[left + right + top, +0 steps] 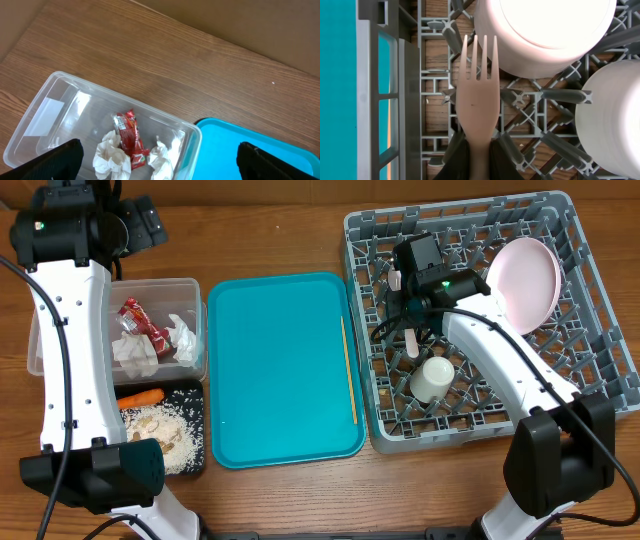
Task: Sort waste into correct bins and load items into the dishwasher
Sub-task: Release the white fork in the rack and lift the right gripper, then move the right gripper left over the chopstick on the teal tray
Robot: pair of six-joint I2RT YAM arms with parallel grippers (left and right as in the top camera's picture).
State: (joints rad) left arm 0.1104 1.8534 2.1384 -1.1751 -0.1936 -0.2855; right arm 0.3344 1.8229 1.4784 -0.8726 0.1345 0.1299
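Looking from the left, I see my left gripper spread wide and empty above the clear plastic tub. The tub holds a shiny red wrapper and crumpled white napkins. Just below it, a shallow black tray carries a smooth orange carrot and loose beige crumbs. In the middle lies a flat teal tray with a thin wooden stick along its right edge. On the right, my right gripper pinches the handle of a pink plastic fork over the grey lattice rack. A small white cup sits upside down among the pegs, and a round pink dish leans on edge. Everything rests on a wood-grain table.
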